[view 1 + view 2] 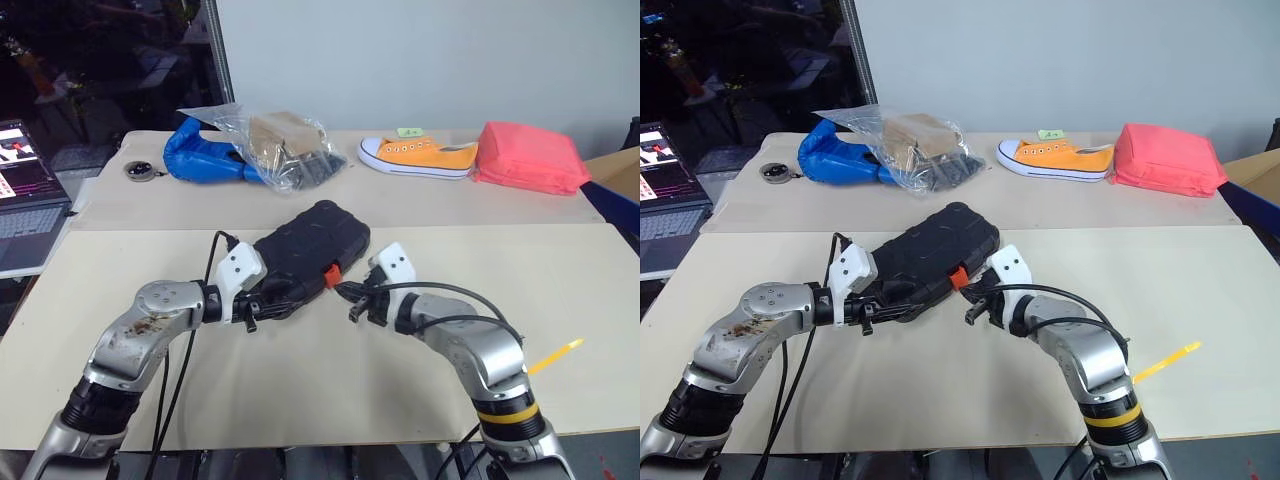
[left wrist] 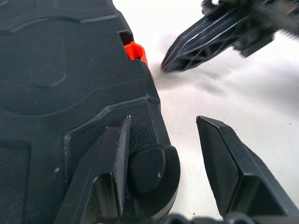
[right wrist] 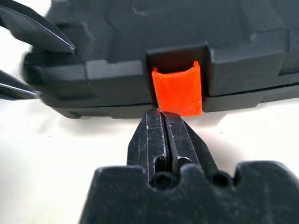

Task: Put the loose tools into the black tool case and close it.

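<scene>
The black tool case [image 1: 312, 243] lies closed on the cream table, with its orange latch [image 3: 177, 91] on the near side. My right gripper [image 3: 162, 115] is shut and empty, its tips right at the lower edge of the latch. My left gripper [image 2: 163, 120] stands open at the case's near left corner. One of its fingers [image 2: 110, 154] lies over the lid, and the other finger [image 2: 229, 158] is off the case above the table. The loose tools are out of view.
On the far table lie a blue item under a clear plastic bag [image 1: 270, 148], an orange shoe [image 1: 418, 156] and a pink pouch [image 1: 528, 156]. A laptop [image 1: 25, 190] sits at the left. A yellow stick [image 1: 555, 355] lies near my right arm.
</scene>
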